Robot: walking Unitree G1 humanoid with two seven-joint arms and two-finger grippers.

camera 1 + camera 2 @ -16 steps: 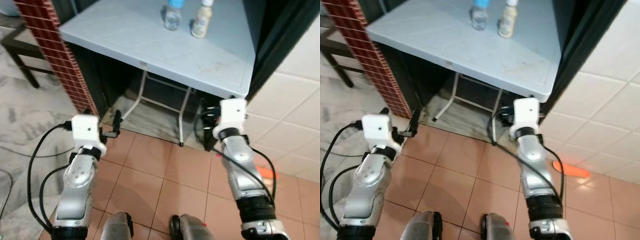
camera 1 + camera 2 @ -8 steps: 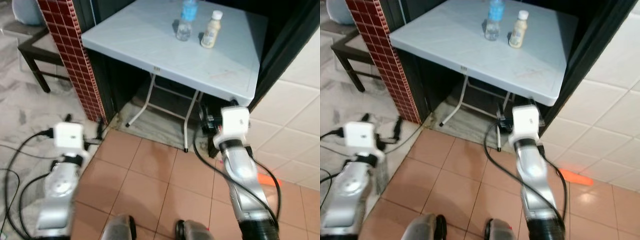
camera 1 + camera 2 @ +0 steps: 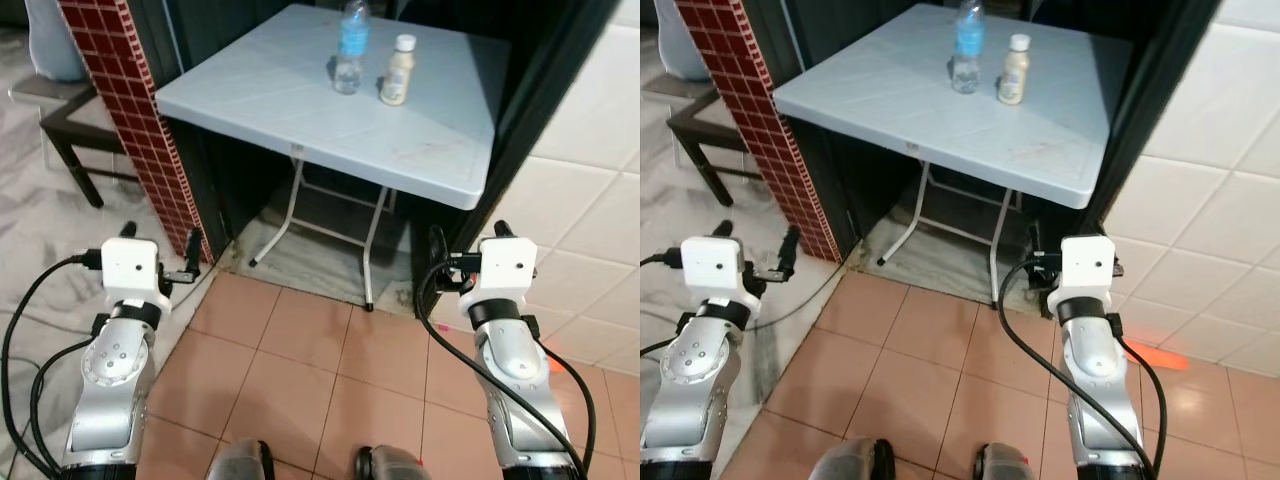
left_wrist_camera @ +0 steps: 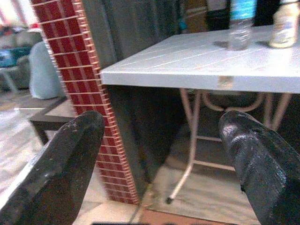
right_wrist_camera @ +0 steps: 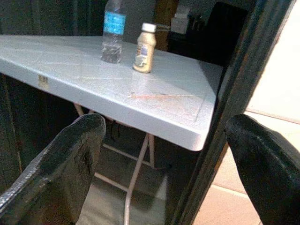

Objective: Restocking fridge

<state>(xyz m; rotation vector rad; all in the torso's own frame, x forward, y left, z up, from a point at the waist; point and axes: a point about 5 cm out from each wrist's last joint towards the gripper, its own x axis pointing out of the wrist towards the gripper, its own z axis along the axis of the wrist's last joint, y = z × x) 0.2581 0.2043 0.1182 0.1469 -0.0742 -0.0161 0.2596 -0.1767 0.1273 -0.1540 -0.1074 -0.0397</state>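
Left eye view: a pale grey folding plastic surface [image 3: 300, 100] stands ahead on thin white metal legs. Near its middle stand a clear plastic water bottle with a blue label [image 3: 349, 48] and, just beside it toward the right edge, a small cream-coloured drink bottle with a white cap [image 3: 398, 71]; the two stand upright and apart. A red brick-tiled pillar [image 3: 120, 120] flanks the left edge, a dark door frame the right. Both silver arms are raised low over the terracotta floor tiles, well short of the near edge. The left claw [image 3: 192, 258] and right claw [image 3: 436, 255] hold nothing.

Right eye view: the same layout, with the bottles nearer the near edge than the far left corner.

Left wrist view: the left claw's two black fingers [image 4: 65, 154] are spread wide with nothing between them, framing the surface's near edge and the pillar.

Right wrist view: the right claw's fingers [image 5: 70, 154] likewise gape wide and empty, with both bottles standing beyond them.

The bottles look light and top-heavy, and they sit close together. A reach for one could clip its neighbour and topple it, and stepping closer risks the arms bumping the near edge.
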